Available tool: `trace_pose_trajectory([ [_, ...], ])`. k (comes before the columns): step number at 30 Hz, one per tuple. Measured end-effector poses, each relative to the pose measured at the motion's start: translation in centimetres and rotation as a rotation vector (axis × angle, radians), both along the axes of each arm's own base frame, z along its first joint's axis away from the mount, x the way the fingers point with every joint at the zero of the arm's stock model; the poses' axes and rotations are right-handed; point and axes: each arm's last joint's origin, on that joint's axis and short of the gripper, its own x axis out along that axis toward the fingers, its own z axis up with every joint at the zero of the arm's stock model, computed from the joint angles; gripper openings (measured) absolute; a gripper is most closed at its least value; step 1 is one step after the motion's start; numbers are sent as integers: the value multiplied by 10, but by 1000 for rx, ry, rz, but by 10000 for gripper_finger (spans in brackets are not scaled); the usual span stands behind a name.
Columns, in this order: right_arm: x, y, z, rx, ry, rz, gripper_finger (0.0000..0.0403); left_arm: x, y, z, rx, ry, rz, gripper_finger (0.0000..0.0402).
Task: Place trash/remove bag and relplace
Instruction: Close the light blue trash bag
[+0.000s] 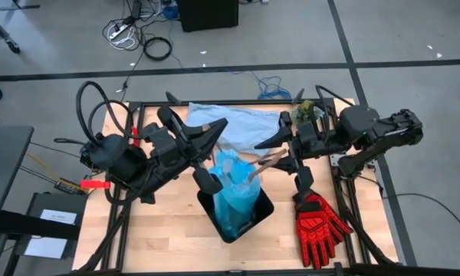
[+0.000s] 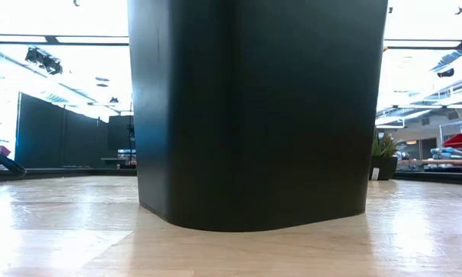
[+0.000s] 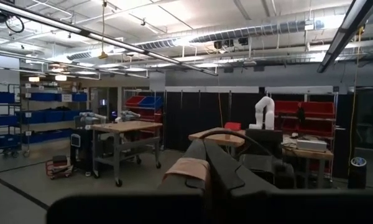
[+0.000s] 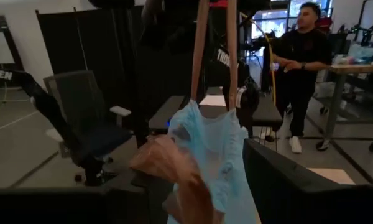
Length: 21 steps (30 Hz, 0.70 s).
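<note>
A wooden table [image 1: 161, 238] with a few things on it.

A black bin [image 1: 262, 208] stands near the middle, with a bright blue bag [image 1: 234, 192] inside. A red glove [image 1: 318, 222] lies flat beside the bin. A pale grey-blue cloth [image 1: 241, 123] lies at the far edge, next to a small green plant [image 1: 304, 112].

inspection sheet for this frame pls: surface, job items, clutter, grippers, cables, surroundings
Surface: wooden table, bare at the front left.
Job's things: cyan bag bunched up out of the black bin; trash nothing seen.
Clutter: red glove, grey-blue cloth, small plant.
Grippers: left gripper shut high above the table; right gripper at the bag top, fingers open.
Cables: loose on the floor behind the table.
Surroundings: person standing beyond the table, office chair.
</note>
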Motion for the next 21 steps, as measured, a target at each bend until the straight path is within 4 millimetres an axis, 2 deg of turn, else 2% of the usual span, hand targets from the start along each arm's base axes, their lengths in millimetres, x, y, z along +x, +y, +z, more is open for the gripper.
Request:
trace_pose_trajectory([
  [4,-2,8,-2,-31,6,95,176,-8,5,5,15,2,9,0],
  [12,-2,15,-5,26,56,166,176,-40,24,27,-13,-57,19,0],
  [21,23,29,-25,41,144,147,176,-74,51,50,6,-203,-3,0],
])
